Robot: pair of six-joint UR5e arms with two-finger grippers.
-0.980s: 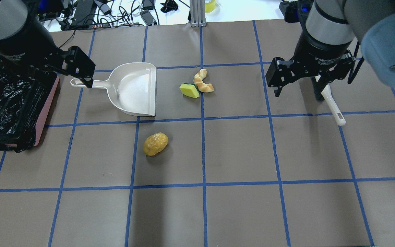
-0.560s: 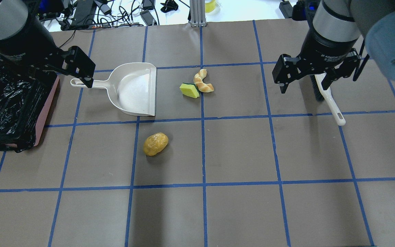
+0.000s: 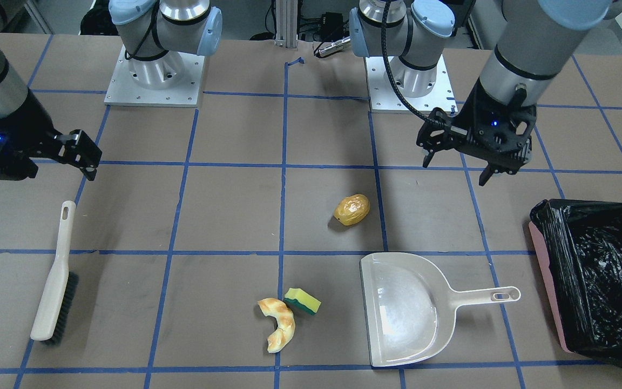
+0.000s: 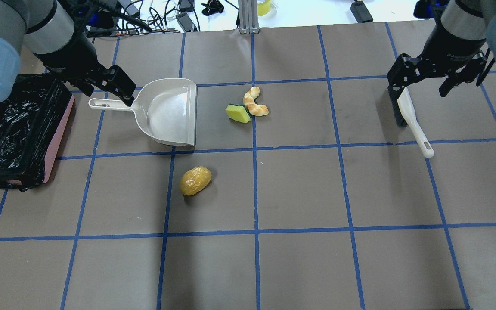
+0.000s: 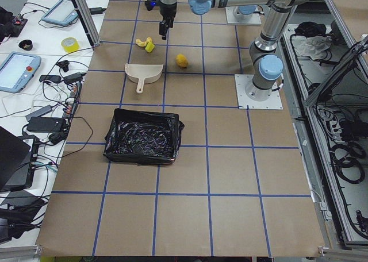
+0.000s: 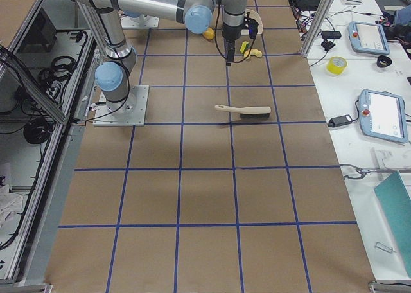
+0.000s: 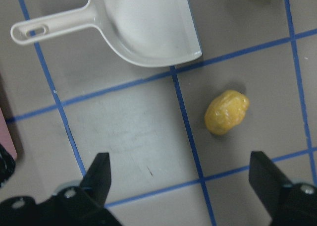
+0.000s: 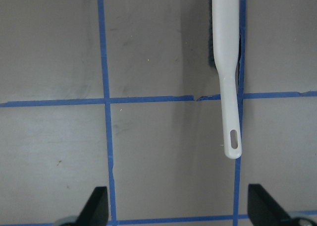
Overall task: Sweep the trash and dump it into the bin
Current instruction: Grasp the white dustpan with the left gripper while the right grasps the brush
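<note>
The trash lies on the table: a golden-brown potato-like lump (image 4: 195,181) (image 3: 352,209) (image 7: 227,112), a pale croissant piece (image 4: 254,102) (image 3: 279,324) and a yellow sponge with green backing (image 4: 238,113) (image 3: 302,300) that touches it. The black-lined pinkish bin (image 4: 11,129) (image 3: 602,275) stands at my far left. My left gripper (image 4: 106,90) (image 7: 183,186) is open and empty, up in the air near the dustpan's handle. My right gripper (image 4: 418,88) (image 8: 178,206) is open and empty, above the brush.
A cream-white dustpan (image 4: 170,112) (image 3: 403,310) lies between the bin and the sponge, mouth toward the trash, handle toward the bin. A white hand brush (image 4: 413,122) (image 3: 54,281) (image 8: 225,62) lies at the right side. Cables and gear lie past the table's far edge.
My right gripper has moved right and toward the far edge, and now stands over the brush. My left arm has shifted and turned near the dustpan handle. The trash, dustpan and brush have not moved.
</note>
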